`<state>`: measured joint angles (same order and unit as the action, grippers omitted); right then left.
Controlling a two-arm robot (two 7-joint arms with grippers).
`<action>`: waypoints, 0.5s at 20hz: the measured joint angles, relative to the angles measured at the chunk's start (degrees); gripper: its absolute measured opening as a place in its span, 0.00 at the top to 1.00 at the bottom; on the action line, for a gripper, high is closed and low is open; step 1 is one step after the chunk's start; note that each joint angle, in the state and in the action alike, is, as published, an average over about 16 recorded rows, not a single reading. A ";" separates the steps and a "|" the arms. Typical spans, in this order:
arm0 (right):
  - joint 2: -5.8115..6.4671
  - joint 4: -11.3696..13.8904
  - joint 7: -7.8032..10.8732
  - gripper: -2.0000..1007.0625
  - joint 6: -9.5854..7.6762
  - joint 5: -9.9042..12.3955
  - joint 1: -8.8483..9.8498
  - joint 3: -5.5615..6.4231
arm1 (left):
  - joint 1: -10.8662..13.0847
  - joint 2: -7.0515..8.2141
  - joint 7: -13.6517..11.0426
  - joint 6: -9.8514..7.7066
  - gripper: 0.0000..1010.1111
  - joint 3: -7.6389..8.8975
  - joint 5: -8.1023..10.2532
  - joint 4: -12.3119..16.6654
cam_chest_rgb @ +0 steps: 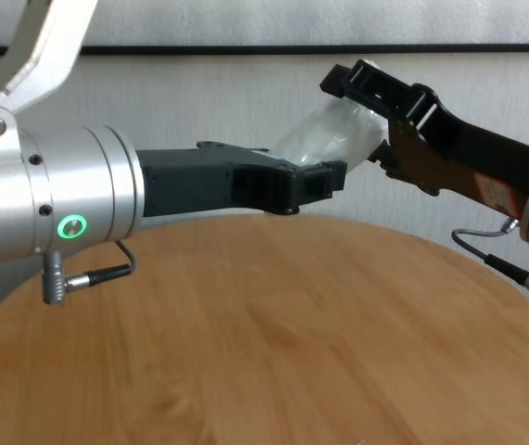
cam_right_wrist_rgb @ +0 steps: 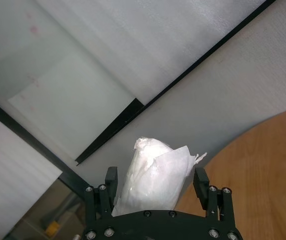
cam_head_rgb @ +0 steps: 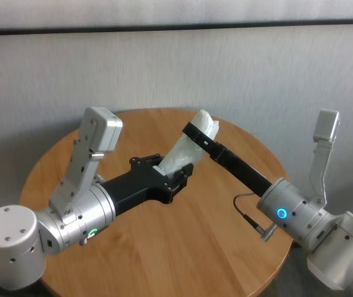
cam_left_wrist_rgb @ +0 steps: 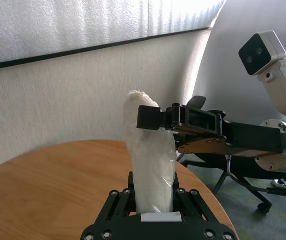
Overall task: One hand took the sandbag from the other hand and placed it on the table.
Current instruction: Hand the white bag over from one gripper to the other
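Note:
The white crinkled sandbag (cam_head_rgb: 185, 151) hangs tilted in the air above the round wooden table (cam_head_rgb: 182, 247). My left gripper (cam_head_rgb: 169, 170), the green-ringed one, is shut on its lower end. In the left wrist view the sandbag (cam_left_wrist_rgb: 150, 165) rises upright out of the left gripper (cam_left_wrist_rgb: 153, 197). My right gripper (cam_head_rgb: 202, 133), blue-ringed, reaches in from the right and straddles the upper end. In the right wrist view its fingers (cam_right_wrist_rgb: 111, 182) stand on either side of the sandbag (cam_right_wrist_rgb: 153, 175), close to it, with a thin gap on one side. The chest view shows the sandbag (cam_chest_rgb: 329, 139) between both grippers.
A pale wall stands close behind the table's far edge (cam_head_rgb: 164, 112). An office chair base (cam_left_wrist_rgb: 253, 185) sits on the floor beyond the table on the right. Bare tabletop (cam_chest_rgb: 273, 334) lies below both arms.

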<state>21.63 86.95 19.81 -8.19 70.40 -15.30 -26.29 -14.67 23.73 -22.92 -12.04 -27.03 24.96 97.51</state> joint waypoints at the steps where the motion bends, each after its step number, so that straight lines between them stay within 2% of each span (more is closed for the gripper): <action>1: 0.00 0.01 0.01 0.09 -0.02 -0.01 0.01 0.01 | 0.00 0.00 0.00 0.00 0.64 0.00 0.00 0.00; 10: 0.01 0.10 0.04 0.29 -0.22 -0.06 0.06 0.08 | 0.00 0.00 0.00 -0.01 0.64 0.00 0.00 0.00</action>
<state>21.64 87.05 19.84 -8.40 70.34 -15.25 -26.20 -14.67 23.74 -22.92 -12.05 -27.03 24.96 97.51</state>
